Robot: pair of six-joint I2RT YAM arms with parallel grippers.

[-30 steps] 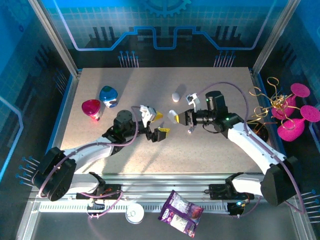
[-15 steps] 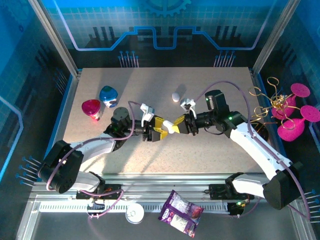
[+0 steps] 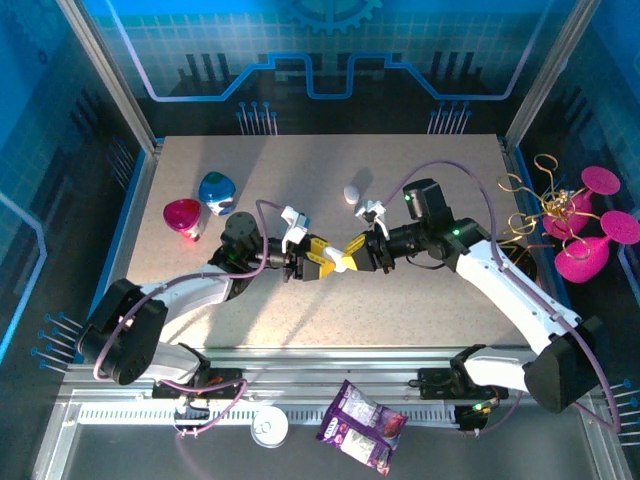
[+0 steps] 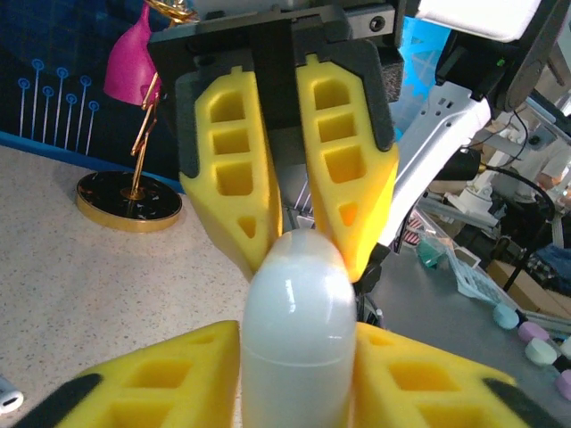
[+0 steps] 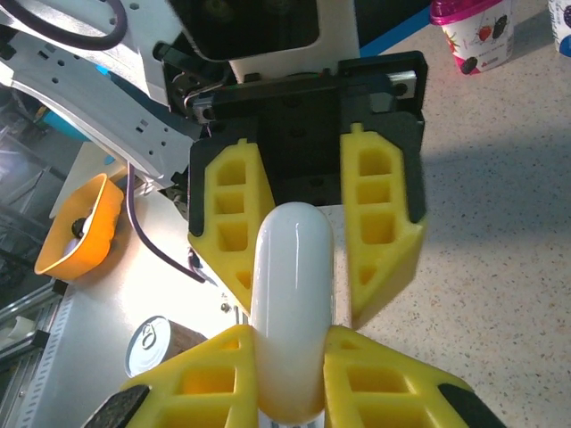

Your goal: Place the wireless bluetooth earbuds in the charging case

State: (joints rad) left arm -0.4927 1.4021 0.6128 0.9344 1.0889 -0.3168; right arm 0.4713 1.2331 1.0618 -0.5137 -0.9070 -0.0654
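Case [image 4: 294,308] between left pincer [image 4: 297,343], right pincer [image 4: 303,259]

Left arm [image 3: 190,290], right arm [image 3: 500,275] stretched inward; jaws nose to nose, seemingly both clamped.

Closed white charging case [image 4: 294,330] pinched between left pincer [image 3: 328,262] and right pincer [image 3: 358,248].

speckled beige table [image 3: 450,170] inside blue-lit walls [image 3: 420,50].
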